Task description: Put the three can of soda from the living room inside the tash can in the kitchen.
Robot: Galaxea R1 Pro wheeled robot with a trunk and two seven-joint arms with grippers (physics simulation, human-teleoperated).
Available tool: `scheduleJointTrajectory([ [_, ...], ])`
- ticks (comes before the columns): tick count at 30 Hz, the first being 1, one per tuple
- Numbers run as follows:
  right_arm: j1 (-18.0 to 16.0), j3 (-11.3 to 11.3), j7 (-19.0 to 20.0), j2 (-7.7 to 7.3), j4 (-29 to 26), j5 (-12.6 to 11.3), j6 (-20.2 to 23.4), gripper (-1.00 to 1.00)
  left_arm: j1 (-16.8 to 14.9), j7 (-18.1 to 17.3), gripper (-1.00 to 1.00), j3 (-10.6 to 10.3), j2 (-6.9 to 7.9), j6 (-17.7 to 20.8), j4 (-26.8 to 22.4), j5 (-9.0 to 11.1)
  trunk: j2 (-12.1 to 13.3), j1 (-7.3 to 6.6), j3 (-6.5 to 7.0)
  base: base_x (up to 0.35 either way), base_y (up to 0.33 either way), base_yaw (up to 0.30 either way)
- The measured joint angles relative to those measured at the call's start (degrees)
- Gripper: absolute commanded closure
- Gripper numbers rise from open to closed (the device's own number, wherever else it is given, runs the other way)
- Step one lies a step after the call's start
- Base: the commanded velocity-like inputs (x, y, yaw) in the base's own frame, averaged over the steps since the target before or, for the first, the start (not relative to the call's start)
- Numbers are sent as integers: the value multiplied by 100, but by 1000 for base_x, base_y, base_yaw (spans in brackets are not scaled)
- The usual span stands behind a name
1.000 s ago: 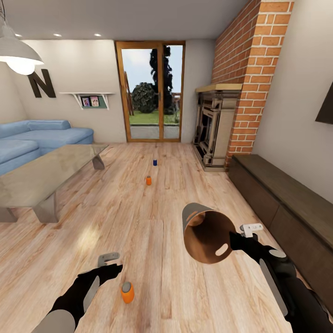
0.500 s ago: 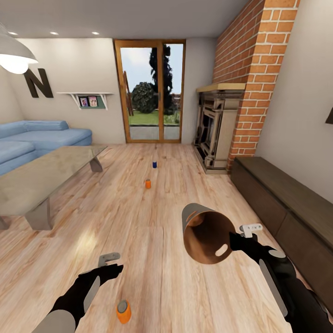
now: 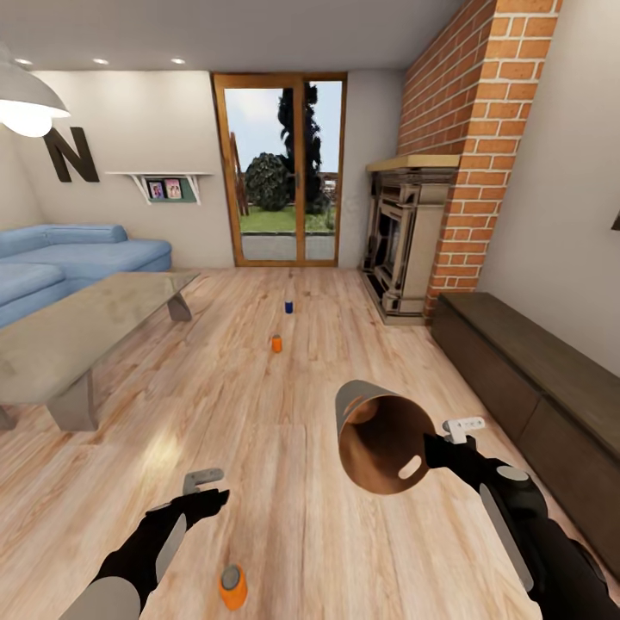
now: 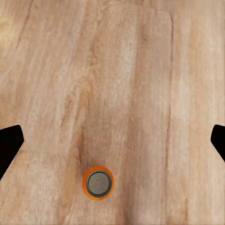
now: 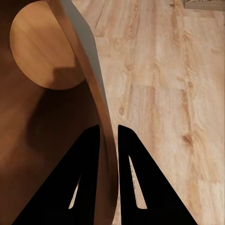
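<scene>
Grey bin (image 3: 366, 413) in right end effector (image 5: 108, 136)

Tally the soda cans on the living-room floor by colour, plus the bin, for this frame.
Orange cans: 2, the near orange can and the far orange can
Dark blue can: 1
Grey trash can, held by the right gripper: 1
Total: 4

The sofa (image 3: 77, 258) at nine o'clock and the hanging lamp (image 3: 30, 99) at ten o'clock are cut by the head view's edge. The two far cans (image 3: 282, 325) near twelve o'clock are too small for any label to be read. In the left wrist view the left gripper (image 4: 112, 140) shows just two dark fingertips (image 4: 9, 145) at the picture's sides.
</scene>
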Motion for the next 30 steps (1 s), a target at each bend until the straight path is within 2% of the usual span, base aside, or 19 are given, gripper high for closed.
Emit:
scheduleJointTrajectory([
  [8, 0, 11, 2, 0, -1, -29, 2, 100, 1, 4, -100, 3, -1, -16, -2, 9, 0, 0, 0, 109, 233, 0],
  [16, 0, 10, -1, 0, -4, -5, 0, 100, 1, 12, -100, 11, -6, -24, -3, 9, 0, 0, 0, 14, 68, 0],
  [27, 3, 18, -1, 3, -7, -9, 1, 100, 0, 9, -100, 15, -7, -12, 19, -7, -440, 241, -197, 1, 6, 0],
  [30, 4, 46, 0, 8, -11, -10, 1, 100, 1, 6, -100, -54, -7, -15, 66, -5, -560, 307, -251, 0, 0, 0],
])
